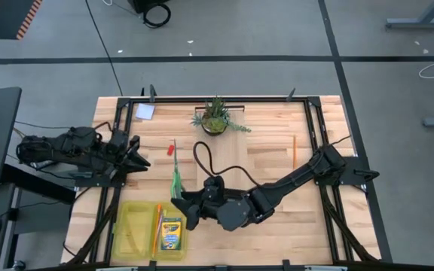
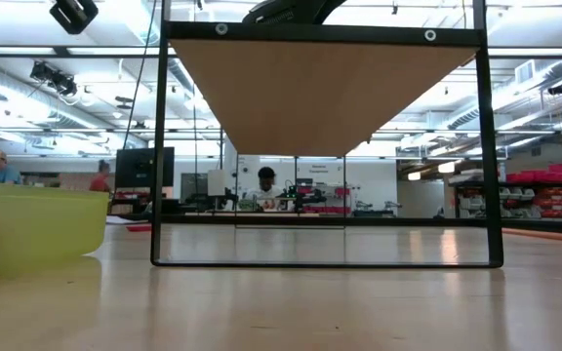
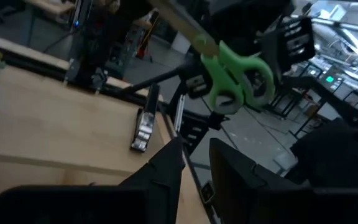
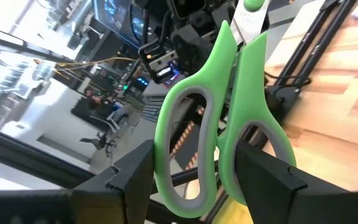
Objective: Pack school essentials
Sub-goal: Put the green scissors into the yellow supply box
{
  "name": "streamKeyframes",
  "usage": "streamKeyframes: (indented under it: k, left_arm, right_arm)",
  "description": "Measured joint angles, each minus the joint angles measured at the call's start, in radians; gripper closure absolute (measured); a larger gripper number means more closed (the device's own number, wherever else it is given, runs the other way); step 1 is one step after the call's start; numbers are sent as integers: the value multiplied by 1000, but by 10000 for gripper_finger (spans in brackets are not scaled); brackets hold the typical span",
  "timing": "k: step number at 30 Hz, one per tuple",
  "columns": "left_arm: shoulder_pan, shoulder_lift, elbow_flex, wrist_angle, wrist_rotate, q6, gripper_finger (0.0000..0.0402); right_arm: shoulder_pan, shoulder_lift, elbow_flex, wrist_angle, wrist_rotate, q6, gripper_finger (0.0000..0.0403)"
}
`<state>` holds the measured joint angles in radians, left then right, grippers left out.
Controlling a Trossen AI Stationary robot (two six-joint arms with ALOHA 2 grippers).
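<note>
The left gripper (image 1: pixel 139 156) fingers (image 3: pixel 163 171) stand slightly parted, holding nothing, at the table's (image 1: pixel 277 135) left edge. From above, a crayon box (image 1: pixel 171 234) lies in the yellow bin (image 1: pixel 130 226). The right gripper (image 1: pixel 187 208) clamps the green-handled scissors (image 4: pixel 219 118); its wrist view shows the handles between its fingers.
</note>
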<state>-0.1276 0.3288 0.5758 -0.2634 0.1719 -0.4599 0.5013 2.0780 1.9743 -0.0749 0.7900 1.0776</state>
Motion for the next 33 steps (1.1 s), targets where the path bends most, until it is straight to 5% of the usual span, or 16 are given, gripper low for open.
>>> streamKeyframes:
  k: [14, 21, 33]
  left_arm:
    - [0, -36, 0, 29, -7, -63, 311]
    - [-1, 10, 0, 111, 7, -188, 298]
    - [-1, 222, 0, 607, 71, -170, 214]
  right_arm:
    - [26, 6, 0, 100, -26, -3, 187]
    - [17, 6, 0, 169, -29, -134, 187]
    - [-59, 5, 0, 516, -241, -385, 187]
